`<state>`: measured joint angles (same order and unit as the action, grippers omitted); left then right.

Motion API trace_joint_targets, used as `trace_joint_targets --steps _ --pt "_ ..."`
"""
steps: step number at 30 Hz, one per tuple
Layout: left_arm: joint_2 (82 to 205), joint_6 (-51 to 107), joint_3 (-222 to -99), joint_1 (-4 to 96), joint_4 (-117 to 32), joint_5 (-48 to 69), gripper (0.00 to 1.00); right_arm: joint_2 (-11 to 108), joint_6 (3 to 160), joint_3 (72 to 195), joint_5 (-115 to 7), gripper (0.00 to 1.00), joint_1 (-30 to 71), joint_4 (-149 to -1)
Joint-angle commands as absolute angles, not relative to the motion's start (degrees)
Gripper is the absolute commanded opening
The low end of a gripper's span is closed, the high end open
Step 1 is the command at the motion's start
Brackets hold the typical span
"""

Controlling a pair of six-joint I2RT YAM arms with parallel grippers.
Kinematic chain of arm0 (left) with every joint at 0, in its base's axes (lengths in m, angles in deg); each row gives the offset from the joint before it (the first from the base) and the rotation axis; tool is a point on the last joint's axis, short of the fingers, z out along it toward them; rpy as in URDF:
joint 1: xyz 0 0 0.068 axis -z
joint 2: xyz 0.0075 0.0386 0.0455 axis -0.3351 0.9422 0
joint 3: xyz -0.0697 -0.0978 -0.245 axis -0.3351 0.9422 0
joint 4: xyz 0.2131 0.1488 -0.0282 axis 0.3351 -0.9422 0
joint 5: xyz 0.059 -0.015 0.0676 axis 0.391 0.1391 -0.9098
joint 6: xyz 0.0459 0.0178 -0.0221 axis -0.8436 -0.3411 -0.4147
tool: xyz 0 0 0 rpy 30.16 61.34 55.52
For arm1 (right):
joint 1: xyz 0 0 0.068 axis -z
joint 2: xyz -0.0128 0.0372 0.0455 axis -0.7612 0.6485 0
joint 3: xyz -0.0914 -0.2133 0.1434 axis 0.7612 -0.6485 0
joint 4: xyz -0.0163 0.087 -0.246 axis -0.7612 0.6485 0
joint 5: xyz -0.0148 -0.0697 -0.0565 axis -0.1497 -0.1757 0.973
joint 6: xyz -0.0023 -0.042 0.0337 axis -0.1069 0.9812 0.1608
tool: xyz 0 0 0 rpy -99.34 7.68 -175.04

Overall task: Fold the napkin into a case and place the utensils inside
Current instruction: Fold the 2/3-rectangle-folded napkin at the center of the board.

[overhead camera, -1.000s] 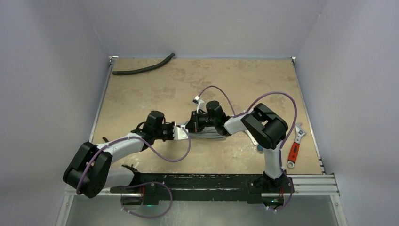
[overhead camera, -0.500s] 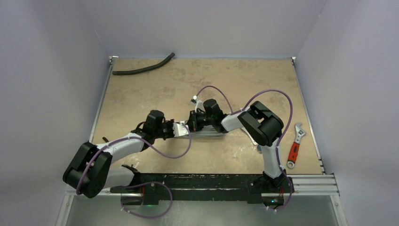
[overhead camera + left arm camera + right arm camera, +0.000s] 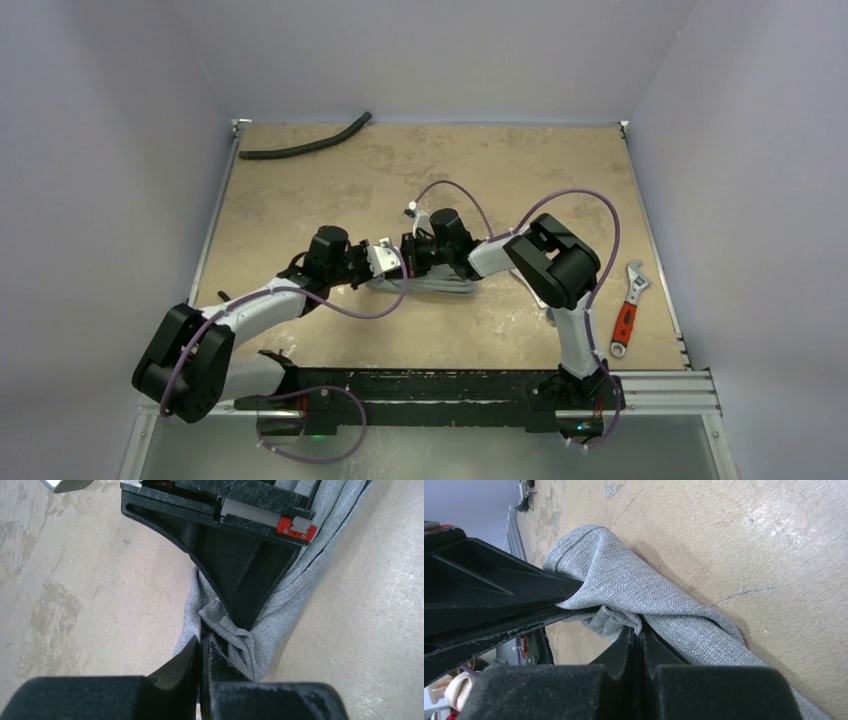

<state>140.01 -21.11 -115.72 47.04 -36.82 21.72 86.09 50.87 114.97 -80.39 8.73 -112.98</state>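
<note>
The grey napkin (image 3: 445, 283) lies bunched in a long roll at the table's middle. My left gripper (image 3: 386, 263) and right gripper (image 3: 405, 254) meet nose to nose at its left end. In the left wrist view the left gripper (image 3: 202, 647) is shut on a fold of the napkin (image 3: 280, 605), with the right gripper's black body just above. In the right wrist view the right gripper (image 3: 640, 632) is shut on a napkin (image 3: 654, 592) fold. A small blue spot (image 3: 551, 316), perhaps the stick utensil's end, shows by the right arm. The white spoon is hidden.
A long black hose (image 3: 305, 146) lies at the far left corner. A red-handled wrench (image 3: 626, 316) lies near the right edge. Grey walls close in three sides. A black rail (image 3: 450, 385) with the arm bases runs along the near edge.
The left gripper has moved up and slightly away from the bases. The cloth now trails to the grippers' right as a narrower roll.
</note>
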Motion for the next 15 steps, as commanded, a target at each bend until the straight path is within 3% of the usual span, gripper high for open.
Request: trace_joint_targets --steps 1,15 --pt "137.78 -18.75 -118.11 47.18 -35.16 23.32 0.00 91.65 55.43 114.62 -73.37 0.00 8.74 -101.21" --pt "137.97 -35.63 -113.21 47.71 -39.88 28.87 0.00 95.26 53.84 115.95 -72.09 0.00 8.59 -98.93"
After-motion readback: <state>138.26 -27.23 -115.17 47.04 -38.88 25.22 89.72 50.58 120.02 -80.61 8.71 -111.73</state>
